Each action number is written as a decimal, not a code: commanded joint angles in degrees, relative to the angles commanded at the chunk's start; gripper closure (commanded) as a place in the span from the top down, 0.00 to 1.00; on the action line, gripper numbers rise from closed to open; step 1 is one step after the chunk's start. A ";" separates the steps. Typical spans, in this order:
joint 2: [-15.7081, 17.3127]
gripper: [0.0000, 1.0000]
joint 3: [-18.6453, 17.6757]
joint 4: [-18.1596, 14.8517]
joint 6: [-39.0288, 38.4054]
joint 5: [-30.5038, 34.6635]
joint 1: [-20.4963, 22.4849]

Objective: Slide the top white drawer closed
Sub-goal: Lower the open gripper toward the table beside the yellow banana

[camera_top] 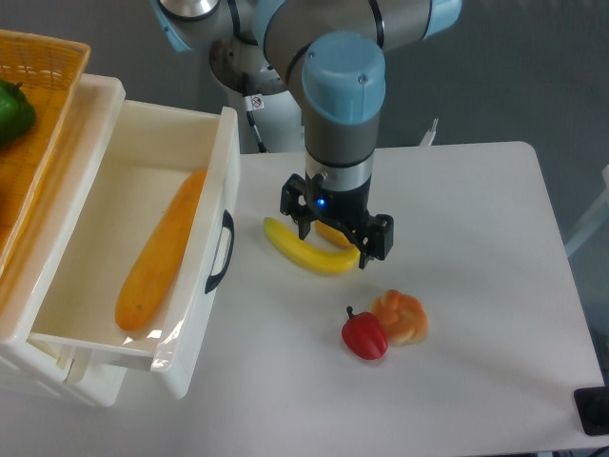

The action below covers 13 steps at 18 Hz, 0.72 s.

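- The top white drawer (143, 257) is seen pulled well out of the cabinet at the left of the table (476, 286), its front with the black handle (220, 251) facing the table's middle.
- A long orange vegetable (160, 252) is seen lying inside the drawer, and a woven yellow basket (38, 124) holding something green (13, 109) sits on top of the cabinet.
- The gripper (335, 233) is held above a banana (306, 249), apart from the drawer front; its fingers stand wide open beneath the wrist, and nothing is seen to be held.
- A red pepper (364, 334) and a bun-like item (401, 316) lie nearer the table's front edge.
- The closing step is judged not yet begun: the drawer front is untouched.
- A move leftward to the drawer front is called for next, then a steady push straight along the drawer's travel, placed near the handle so that the drawer is not skewed.
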 joint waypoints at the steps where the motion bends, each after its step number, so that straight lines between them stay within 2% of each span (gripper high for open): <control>1: -0.35 1.00 0.00 0.26 0.00 0.17 0.00; 13: -1.59 1.00 -3.51 0.53 -0.79 0.35 0.00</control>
